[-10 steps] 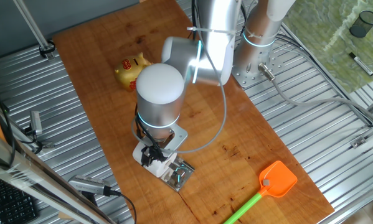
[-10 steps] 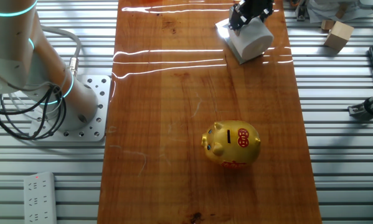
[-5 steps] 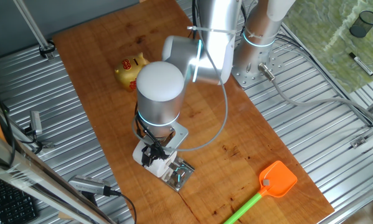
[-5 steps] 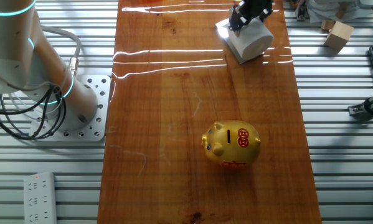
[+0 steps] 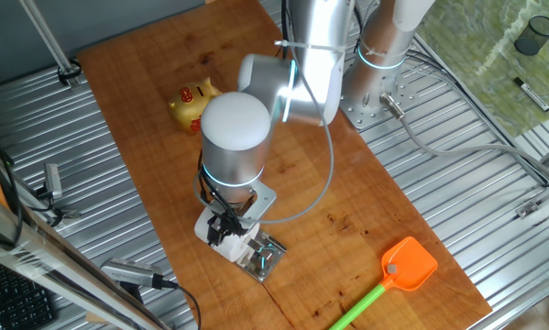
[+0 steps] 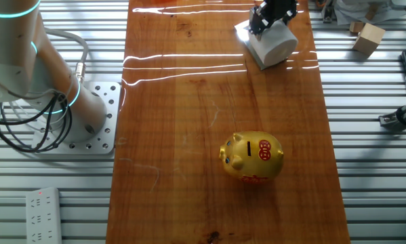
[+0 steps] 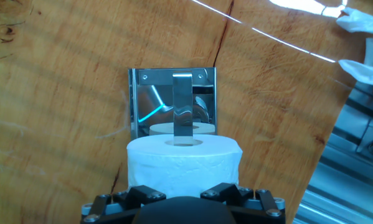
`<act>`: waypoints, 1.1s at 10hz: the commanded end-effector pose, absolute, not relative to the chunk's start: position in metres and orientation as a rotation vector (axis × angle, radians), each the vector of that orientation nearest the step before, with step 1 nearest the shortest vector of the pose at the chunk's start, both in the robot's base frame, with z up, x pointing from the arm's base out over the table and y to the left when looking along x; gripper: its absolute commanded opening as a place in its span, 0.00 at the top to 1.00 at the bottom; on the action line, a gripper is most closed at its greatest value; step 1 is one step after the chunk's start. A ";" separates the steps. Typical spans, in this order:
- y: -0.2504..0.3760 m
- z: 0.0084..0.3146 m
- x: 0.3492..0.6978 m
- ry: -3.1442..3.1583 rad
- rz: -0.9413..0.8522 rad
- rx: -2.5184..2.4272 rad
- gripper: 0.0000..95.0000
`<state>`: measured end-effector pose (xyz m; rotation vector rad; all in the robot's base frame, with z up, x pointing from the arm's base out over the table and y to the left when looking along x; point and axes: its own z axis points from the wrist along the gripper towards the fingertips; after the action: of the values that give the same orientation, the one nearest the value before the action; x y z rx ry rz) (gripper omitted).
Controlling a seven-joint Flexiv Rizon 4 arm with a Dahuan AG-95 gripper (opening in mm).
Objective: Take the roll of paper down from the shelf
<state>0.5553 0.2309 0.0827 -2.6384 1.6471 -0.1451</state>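
The roll of paper (image 7: 184,160) is a white cylinder sitting on the bar of the shelf (image 7: 174,99), a small shiny metal stand on the wooden board. The bar passes through the roll's core. My gripper (image 7: 184,191) is down on the roll, its black jaws pressed against both sides of it. In one fixed view the gripper (image 5: 224,227) sits on the roll (image 5: 219,242), with the shelf (image 5: 267,259) sticking out beside it. In the other fixed view the gripper (image 6: 270,17) covers the roll's (image 6: 277,46) top.
A golden piggy bank (image 6: 252,156) stands mid-board, also seen behind the arm (image 5: 192,103). An orange toy shovel (image 5: 407,264) lies near the board's corner. The wooden board (image 6: 189,102) rests on ribbed metal. A small wooden block (image 6: 369,37) lies off the board.
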 end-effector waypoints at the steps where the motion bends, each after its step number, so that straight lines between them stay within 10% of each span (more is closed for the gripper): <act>1: 0.227 0.085 0.557 1.640 -0.138 -2.646 1.00; 11: 0.190 0.090 0.572 1.601 -0.116 -2.661 1.00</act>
<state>0.5742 0.1883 0.0890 -2.6620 1.5984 -0.1174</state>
